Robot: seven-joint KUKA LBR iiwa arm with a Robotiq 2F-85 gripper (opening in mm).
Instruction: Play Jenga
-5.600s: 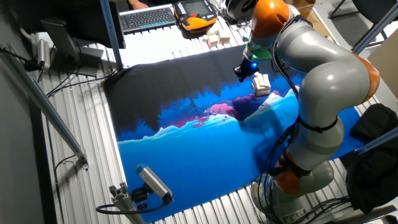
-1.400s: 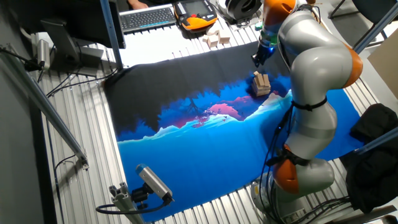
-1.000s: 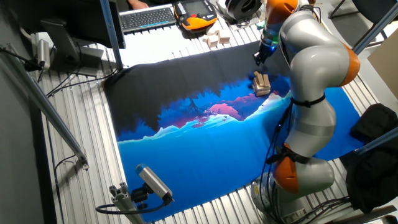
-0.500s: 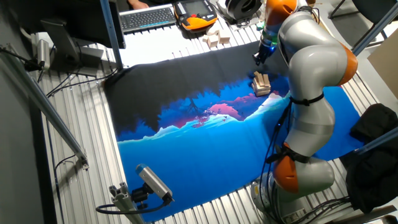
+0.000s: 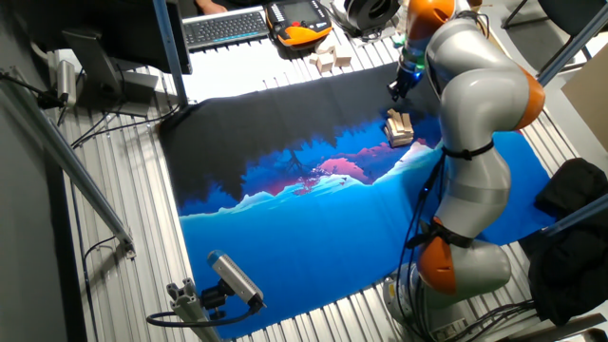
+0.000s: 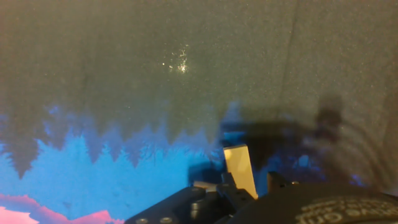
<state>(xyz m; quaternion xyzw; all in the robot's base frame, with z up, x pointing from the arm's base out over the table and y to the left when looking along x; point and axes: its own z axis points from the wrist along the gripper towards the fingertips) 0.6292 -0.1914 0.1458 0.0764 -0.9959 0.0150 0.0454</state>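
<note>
The Jenga tower [image 5: 399, 128] is a small stack of pale tan blocks on the right part of the printed mat [image 5: 313, 228]. My gripper [image 5: 393, 91] hangs just behind and above it, apart from it. In the hand view a single pale wooden block [image 6: 240, 169] sticks out from behind my dark fingers [image 6: 227, 182], over the mat's dark and blue print. The gripper [image 6: 249, 182] is part open and does not hold this block. The block is part of the tower, which the gripper mostly hides in the hand view.
Several loose wooden blocks [image 5: 328, 59] lie behind the mat's far edge. A keyboard [image 5: 223, 27] and an orange pendant [image 5: 299, 21] lie at the back. A camera on a mount [image 5: 233, 277] stands at the front left. A black bag [image 5: 579, 190] lies at the right.
Over the last seconds my gripper moved from beside the tower down and back toward the mat's far edge. In the last second almost nothing has moved.
</note>
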